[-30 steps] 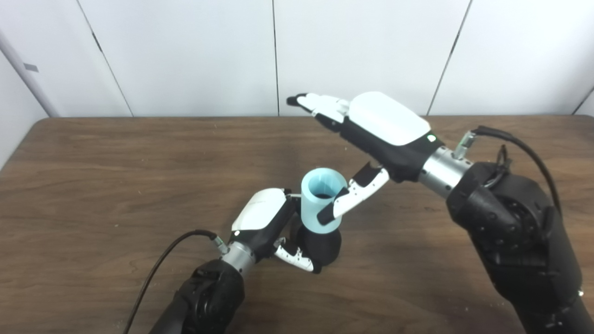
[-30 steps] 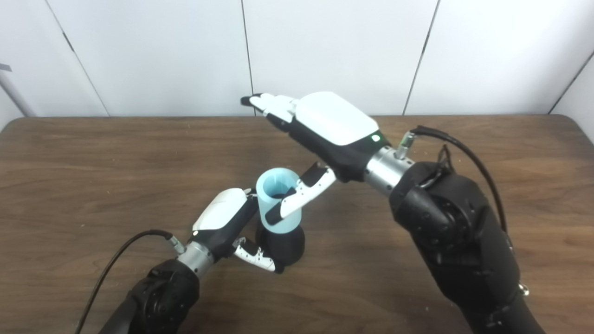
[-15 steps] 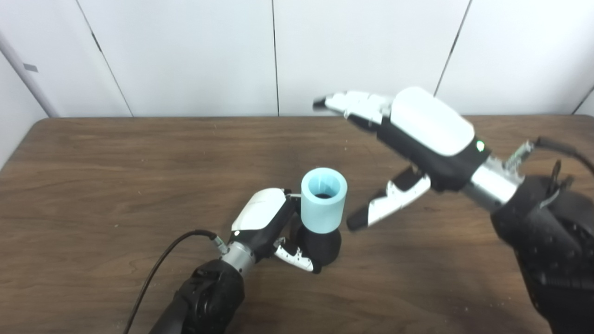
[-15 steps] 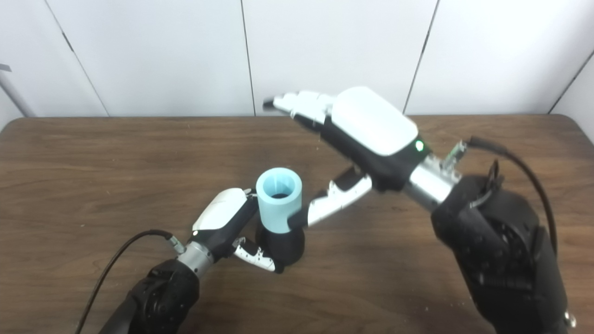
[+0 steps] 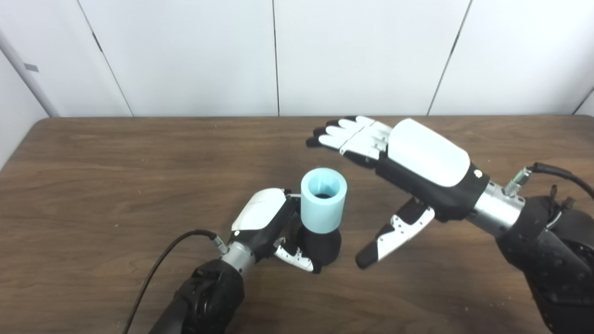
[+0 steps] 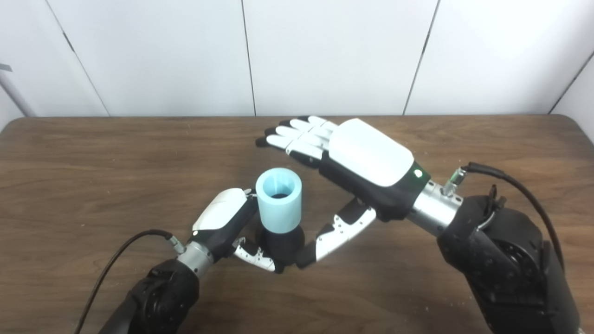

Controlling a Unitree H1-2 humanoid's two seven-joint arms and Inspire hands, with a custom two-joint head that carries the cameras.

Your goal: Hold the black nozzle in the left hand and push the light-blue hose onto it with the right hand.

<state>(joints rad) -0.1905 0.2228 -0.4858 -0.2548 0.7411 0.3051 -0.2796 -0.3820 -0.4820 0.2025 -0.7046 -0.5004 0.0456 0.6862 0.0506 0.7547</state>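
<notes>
Two hands share the brown wood-grain desk (image 5: 93,153) in the left eye view. The left hand (image 5: 264,218) has its fingers wrapped around the squat black plastic nozzle (image 5: 322,246), which stands upright on the desk near the middle. The short light-blue cylindrical hose (image 5: 323,199) sits upright on top of the nozzle, its open mouth facing up. The right hand (image 5: 417,167) hangs just to the right of the hose, apart from it, fingers spread and flat, thumb pointing down toward the desk, holding nothing.

From the right eye view, the left hand (image 6: 222,218) shows the same closed grip around the nozzle (image 6: 283,243), with the hose (image 6: 279,199) seated on it. The right hand (image 6: 362,162) is splayed and empty; its thumb tip is in the air, well above the desk and clear of the nozzle.

Judged from this, the hose is already on the nozzle and the pushing step looks nearly or fully done. If it needs seating deeper, the next move calls for the right palm to press straight down on the hose rim while the left hand braces.
</notes>
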